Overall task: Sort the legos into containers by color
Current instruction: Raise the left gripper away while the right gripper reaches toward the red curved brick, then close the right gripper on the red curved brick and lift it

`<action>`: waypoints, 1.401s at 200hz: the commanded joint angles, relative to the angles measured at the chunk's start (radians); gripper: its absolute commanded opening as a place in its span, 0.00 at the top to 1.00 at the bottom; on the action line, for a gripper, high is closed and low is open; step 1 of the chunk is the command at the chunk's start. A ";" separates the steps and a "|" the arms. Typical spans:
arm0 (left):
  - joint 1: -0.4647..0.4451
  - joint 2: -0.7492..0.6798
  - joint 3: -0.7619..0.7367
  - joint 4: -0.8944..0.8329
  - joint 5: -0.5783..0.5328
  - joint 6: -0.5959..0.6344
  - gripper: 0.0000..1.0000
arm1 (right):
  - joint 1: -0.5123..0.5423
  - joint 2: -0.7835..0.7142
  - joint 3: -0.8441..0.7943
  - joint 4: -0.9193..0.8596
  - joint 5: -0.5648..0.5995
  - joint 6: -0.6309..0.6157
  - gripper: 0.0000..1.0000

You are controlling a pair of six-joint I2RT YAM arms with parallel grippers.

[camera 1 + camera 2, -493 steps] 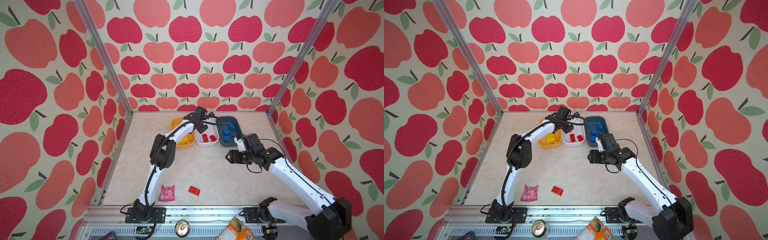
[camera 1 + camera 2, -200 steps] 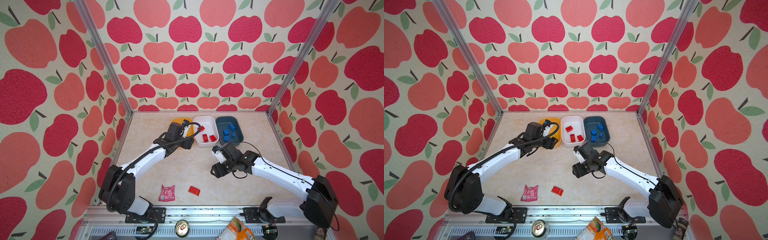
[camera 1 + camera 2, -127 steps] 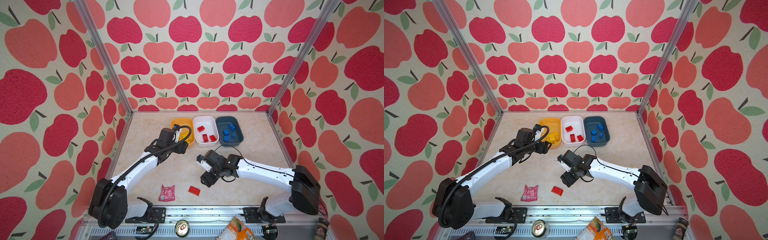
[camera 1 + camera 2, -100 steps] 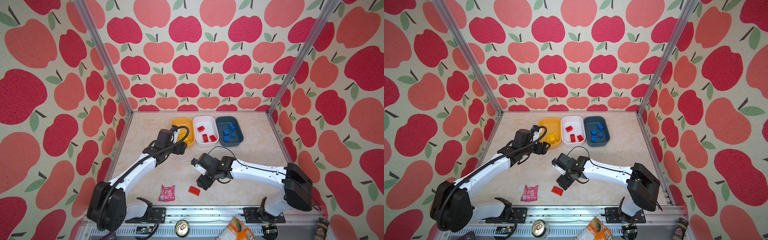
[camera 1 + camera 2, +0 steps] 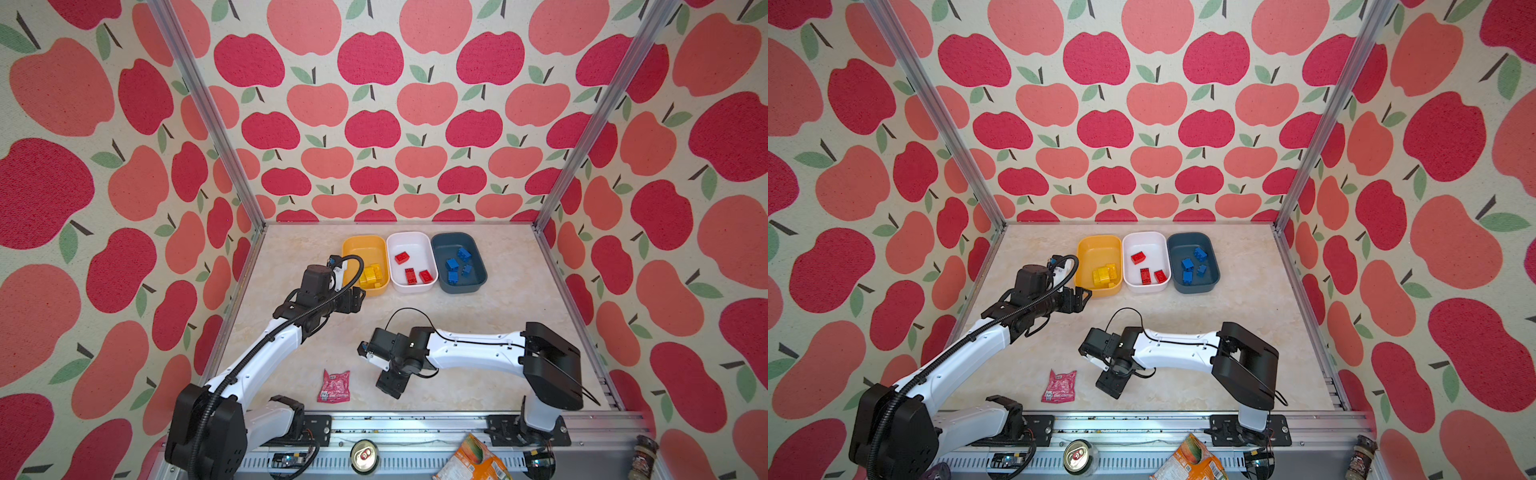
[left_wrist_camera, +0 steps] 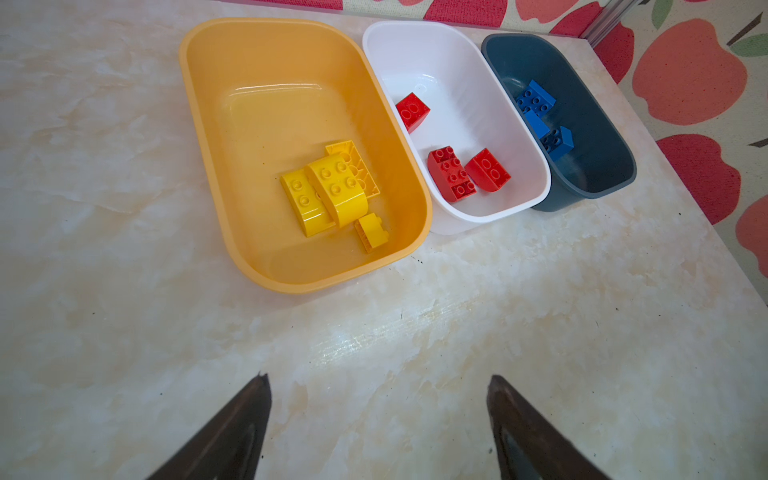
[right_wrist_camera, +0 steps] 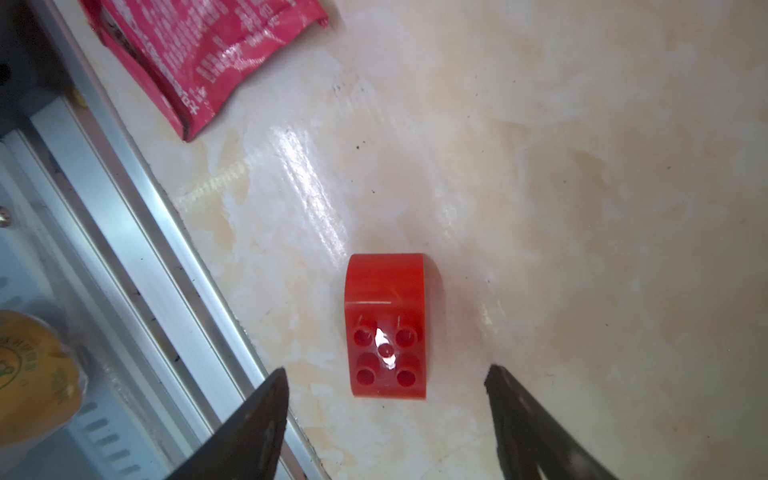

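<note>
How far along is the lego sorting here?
Done: yellow bricks in the yellow tub, three red bricks in the white tub, blue bricks in the dark tub. In hand: the right gripper hovers, jaws open, over one loose red brick; the left gripper is open, empty. Remaining: grasp that brick and drop it in the white tub.

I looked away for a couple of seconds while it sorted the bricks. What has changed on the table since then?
The left claw drew back from over the tubs and now hangs open before the yellow tub. The right claw swung from in front of the blue-grey tub to the near edge, open over the loose red brick. Nothing grasped. Tubs, sorted bricks and the foil packet stayed put.
</note>
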 commanded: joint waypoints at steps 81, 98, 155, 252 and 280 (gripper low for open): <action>0.023 -0.007 -0.017 0.020 0.030 -0.024 0.16 | 0.030 0.110 0.093 -0.091 0.037 -0.073 0.36; 0.026 -0.002 -0.016 0.023 0.033 -0.024 0.16 | 0.031 0.123 0.100 -0.099 0.038 -0.077 0.37; 0.032 -0.003 -0.017 0.027 0.038 -0.027 0.16 | 0.035 0.148 0.121 -0.108 0.050 -0.075 0.51; 0.037 0.000 -0.022 0.031 0.041 -0.033 0.16 | 0.036 0.138 0.121 -0.114 0.078 -0.063 0.74; 0.037 -0.004 -0.022 0.030 0.042 -0.035 0.15 | 0.034 0.112 0.120 -0.120 0.102 -0.053 0.75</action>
